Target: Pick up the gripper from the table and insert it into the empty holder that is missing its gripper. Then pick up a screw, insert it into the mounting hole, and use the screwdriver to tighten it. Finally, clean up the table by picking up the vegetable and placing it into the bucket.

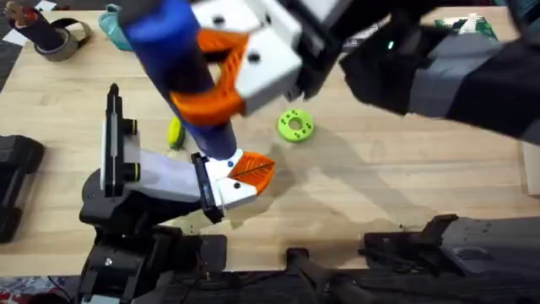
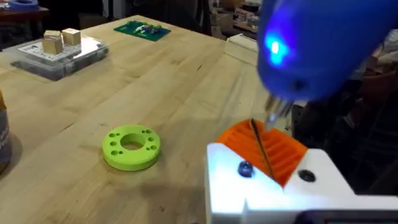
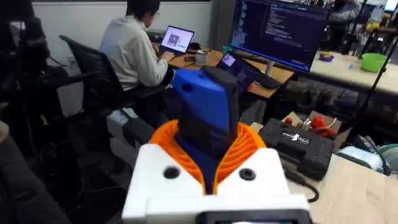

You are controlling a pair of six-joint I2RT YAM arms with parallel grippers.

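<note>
Screwdriver [image 1: 181, 63] pinched in right gripper [image 3: 211, 165], bit in the air by left gripper above worktop [image 1: 380, 186]. Left gripper shut. No legible writing seen.

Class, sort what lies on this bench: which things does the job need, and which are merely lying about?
Job: screwdriver, held by the right gripper; holder; vegetable.
Lying about: green disc; tape roll; circuit board; clear box of blocks.
</note>
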